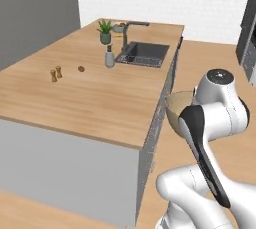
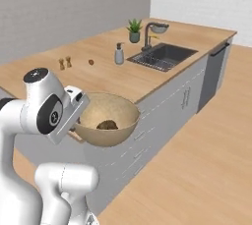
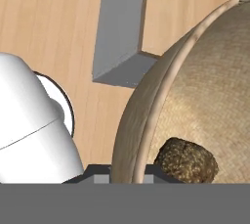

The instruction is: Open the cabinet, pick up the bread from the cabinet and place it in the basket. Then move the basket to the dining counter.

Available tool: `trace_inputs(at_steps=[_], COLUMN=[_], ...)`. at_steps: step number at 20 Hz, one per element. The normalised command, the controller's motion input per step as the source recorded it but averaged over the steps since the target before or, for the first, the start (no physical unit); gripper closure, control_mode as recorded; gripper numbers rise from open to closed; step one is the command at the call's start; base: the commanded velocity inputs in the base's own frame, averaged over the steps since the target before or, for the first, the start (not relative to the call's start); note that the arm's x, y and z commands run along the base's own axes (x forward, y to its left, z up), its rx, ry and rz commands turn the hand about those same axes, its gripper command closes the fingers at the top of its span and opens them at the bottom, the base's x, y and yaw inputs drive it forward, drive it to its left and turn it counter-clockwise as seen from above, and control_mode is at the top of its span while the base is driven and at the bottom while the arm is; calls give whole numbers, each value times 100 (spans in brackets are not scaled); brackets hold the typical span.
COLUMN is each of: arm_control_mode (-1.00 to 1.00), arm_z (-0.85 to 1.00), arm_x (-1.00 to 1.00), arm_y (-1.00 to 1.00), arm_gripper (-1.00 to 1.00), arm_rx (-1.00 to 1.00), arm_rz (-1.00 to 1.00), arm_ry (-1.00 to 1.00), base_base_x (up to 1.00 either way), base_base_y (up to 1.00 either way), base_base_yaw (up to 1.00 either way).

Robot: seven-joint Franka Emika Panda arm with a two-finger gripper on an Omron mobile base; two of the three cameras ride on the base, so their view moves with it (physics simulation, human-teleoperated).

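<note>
The white Franka arm with dark joints is folded tight, its elbow raised and its forearm angled down. Its two-finger hand [image 3: 126,171] is clamped on the rim of the round tan woven basket [image 2: 106,118], holding it up off the floor.

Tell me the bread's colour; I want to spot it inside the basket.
Dark brown, lumpy bread against the tan woven basket; clearest in the hand view.

Bright, even, slightly soft render
</note>
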Motion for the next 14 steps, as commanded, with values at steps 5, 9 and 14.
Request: trace_inputs(at_steps=[5,9,14], arm_control_mode=[100,100,100], arm_z=[0,0,0], arm_x=[0,0,0], arm_y=[0,0,0], arm_gripper=[100,100,100], arm_rx=[0,0,0], arm_rz=[0,0,0], arm_ry=[0,0,0], base_base_x=[0,0,38], base_base_y=[100,100,100], base_base_yaw=[-3,-12,-10])
